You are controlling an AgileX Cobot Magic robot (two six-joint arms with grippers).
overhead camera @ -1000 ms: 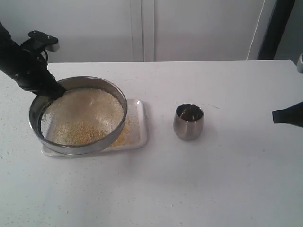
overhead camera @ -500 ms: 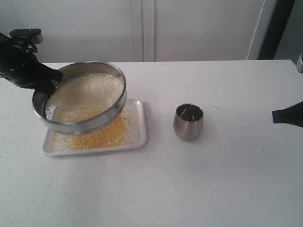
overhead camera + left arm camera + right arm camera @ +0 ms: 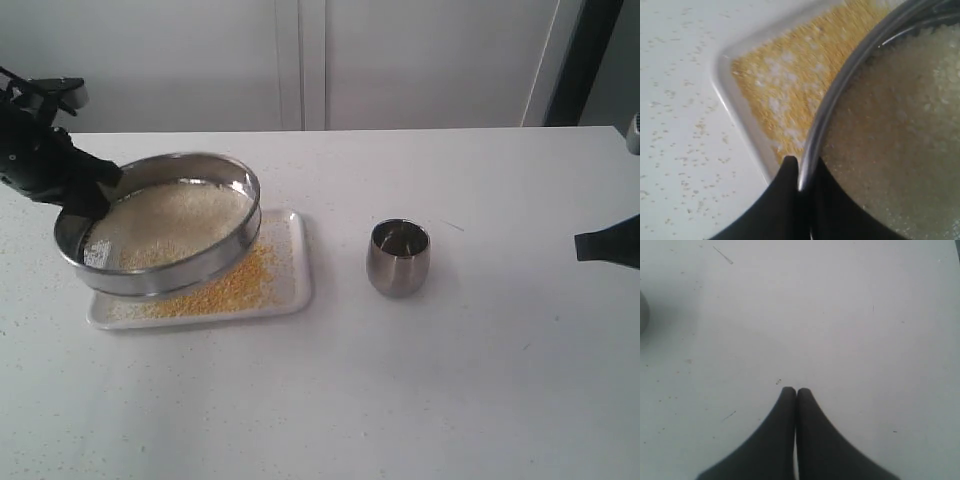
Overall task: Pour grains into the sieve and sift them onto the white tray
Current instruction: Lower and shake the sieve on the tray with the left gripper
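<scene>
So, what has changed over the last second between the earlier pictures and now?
The left end effector, gripping the rim throughout, raised the wide round steel sieve from low over the flat white rectangular tray, tilted it, then nearly levelled it above the tray. Many more golden-yellow granules show on the tray. The small steel cup and the shut right end effector stayed put.

Looks like a plain lab-style test room: a white speckled surface [image 3: 450,380], blank pale wall panels [image 3: 420,60] right behind it.
</scene>
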